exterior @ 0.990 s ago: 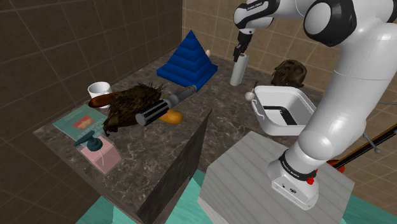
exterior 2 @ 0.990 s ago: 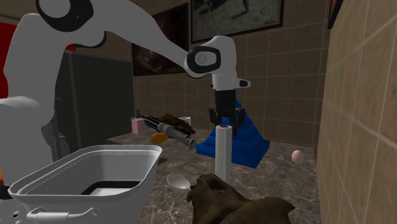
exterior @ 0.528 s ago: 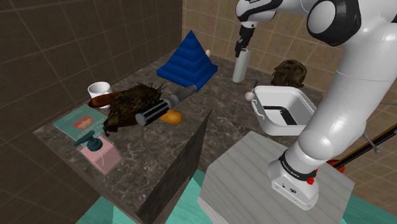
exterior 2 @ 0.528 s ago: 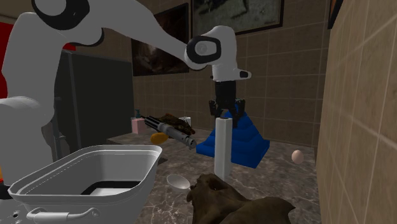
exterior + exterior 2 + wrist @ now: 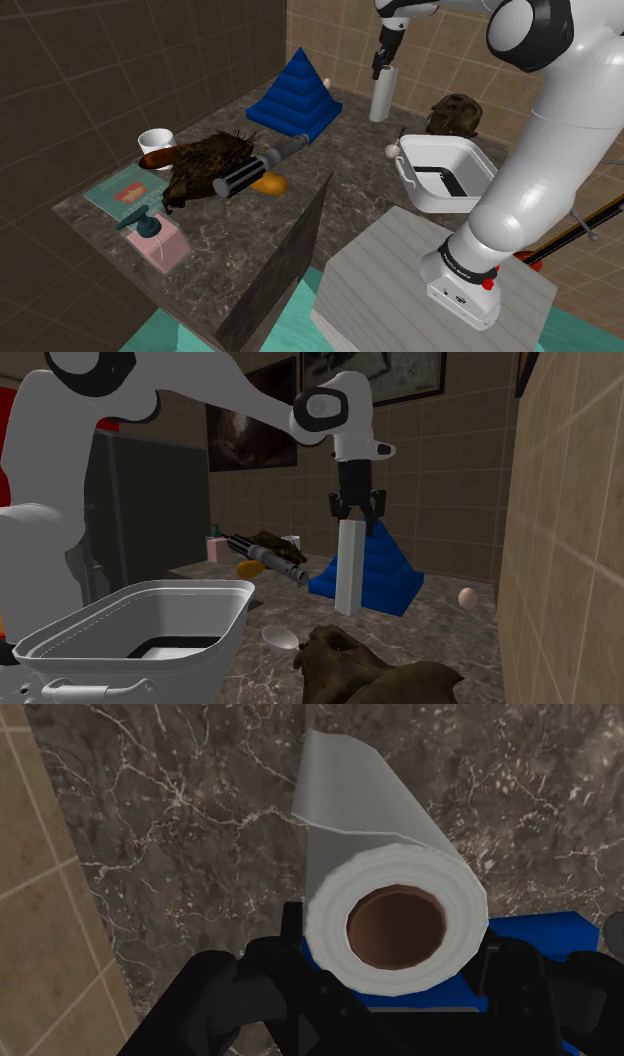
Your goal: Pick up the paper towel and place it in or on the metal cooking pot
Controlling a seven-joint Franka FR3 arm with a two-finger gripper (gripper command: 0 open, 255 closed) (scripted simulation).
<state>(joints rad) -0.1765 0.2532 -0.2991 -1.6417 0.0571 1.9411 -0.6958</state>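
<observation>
Clearly the gripper point(image 5: 357, 517) is clamped on the top end of the paper towel point(image 5: 349, 567), one finger pressed to each side of the roll. The roll hangs a little tilted and apparently clear of the marble counter point(image 5: 330, 170), just in front of the blue stepped pyramid point(image 5: 385, 567). The pick looks done (the lift only barely). The carry and the drop into the pale pot point(image 5: 470, 158), well apart beside the stand point(image 5: 400, 270), remain. The wrist points straight down, and the arm point(image 5: 560, 120) is stretched high and far out.
</observation>
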